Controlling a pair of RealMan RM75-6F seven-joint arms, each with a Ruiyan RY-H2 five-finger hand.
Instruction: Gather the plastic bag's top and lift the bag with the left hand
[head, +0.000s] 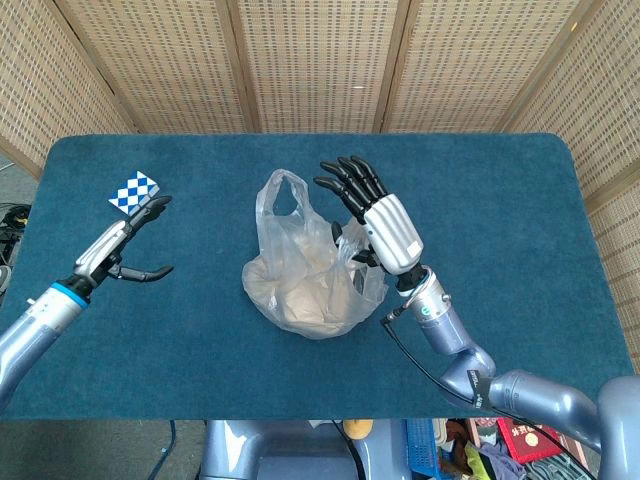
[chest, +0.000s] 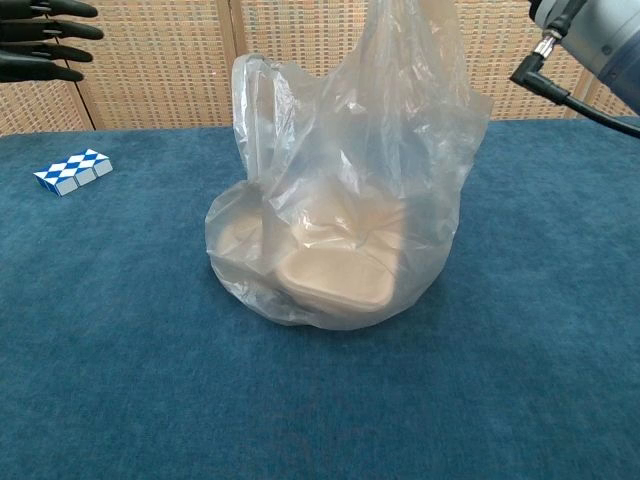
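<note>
**Bag on the table, right hand holding one handle**

I'm seeing the table carrying the plastic bag mid-cloth (pale containers inside). My right hand is pinching its right handle, other fingers spread. My left hand is hovering released, near the checkered block.

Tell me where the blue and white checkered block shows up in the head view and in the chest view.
Head view: the blue and white checkered block lies on the table's far left, just beyond the left hand.
Chest view: the block sits at the left edge, below the left hand's fingers.
Shared landmark: the plastic bag, to the block's right in both.
</note>
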